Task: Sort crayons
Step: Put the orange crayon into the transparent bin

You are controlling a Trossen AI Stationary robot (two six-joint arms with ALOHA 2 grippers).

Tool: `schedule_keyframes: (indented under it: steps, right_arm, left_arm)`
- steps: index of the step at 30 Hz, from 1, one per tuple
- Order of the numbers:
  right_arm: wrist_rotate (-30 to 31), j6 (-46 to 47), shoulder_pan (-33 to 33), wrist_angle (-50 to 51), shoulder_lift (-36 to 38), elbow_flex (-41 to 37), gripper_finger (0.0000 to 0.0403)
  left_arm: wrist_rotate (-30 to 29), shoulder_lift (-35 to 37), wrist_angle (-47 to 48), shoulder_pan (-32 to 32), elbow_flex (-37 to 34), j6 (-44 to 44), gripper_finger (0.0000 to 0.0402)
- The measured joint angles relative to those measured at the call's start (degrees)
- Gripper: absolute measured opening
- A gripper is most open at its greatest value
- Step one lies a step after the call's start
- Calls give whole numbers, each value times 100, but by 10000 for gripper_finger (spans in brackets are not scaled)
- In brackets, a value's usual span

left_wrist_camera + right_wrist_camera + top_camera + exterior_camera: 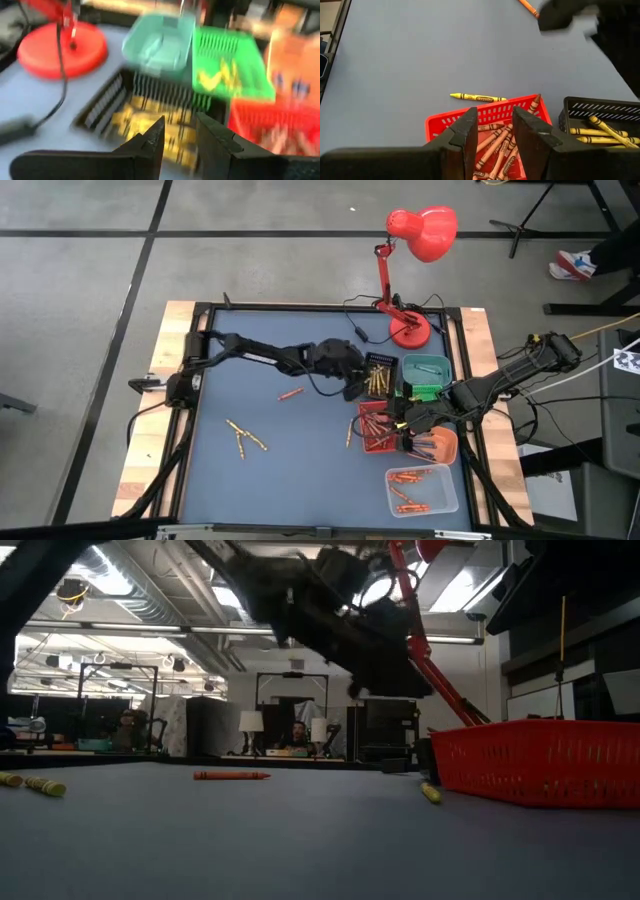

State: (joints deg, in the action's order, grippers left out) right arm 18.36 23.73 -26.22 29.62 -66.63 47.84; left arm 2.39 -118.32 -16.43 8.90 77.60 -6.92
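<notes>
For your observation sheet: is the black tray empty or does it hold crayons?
It holds crayons: yellow crayons lie inside the black tray.

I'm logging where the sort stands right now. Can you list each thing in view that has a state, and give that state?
Left tool: open, empty, above the black tray.
Right tool: open, empty, above the red tray.
Black tray: holds yellow crayons.
Red tray: holds orange-red crayons.
Clear tray: holds orange crayons.
Mint tray: holds a light blue crayon.
Orange crayon: loose on the mat.
Yellow crayons: loose on the mat.
Lamp: upright.
</notes>
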Motion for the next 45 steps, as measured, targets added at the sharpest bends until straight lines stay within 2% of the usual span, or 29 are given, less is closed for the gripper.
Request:
schedule_keyframes:
  steps: [3, 10, 13, 16, 29, 36, 39, 45]
  right_arm:
    - [1, 0, 0, -1, 0, -1, 120]
    - [1, 0, 0, 3, 0, -3, 120]
    - [1, 0, 0, 2, 0, -3, 120]
    - [1, 0, 0, 1, 0, -3, 120]
    - [1, 0, 0, 1, 0, -3, 120]
    - [1, 0, 0, -4, 0, -3, 120]
    - [1, 2, 0, -106, 0, -3, 120]
    - [1, 2, 0, -754, 0, -3, 120]
  left_arm:
    - [-12, 475, 1402, 9, 0, 293, 93]
    - [-21, 1239, 4656, -33, 0, 257, 93]
    - [-66, 1293, 5666, -73, -1, 92, 93]
    - [-179, 1275, 6283, -88, -56, -48, 93]
    - [-335, 1260, 5999, -179, -1363, -512, 93]
    - [-435, 1285, 5876, -201, -1543, -520, 90]
    - [-434, 1282, 5796, -214, -1552, -518, 75]
    - [-509, 1282, 5471, -335, -1574, -520, 19]
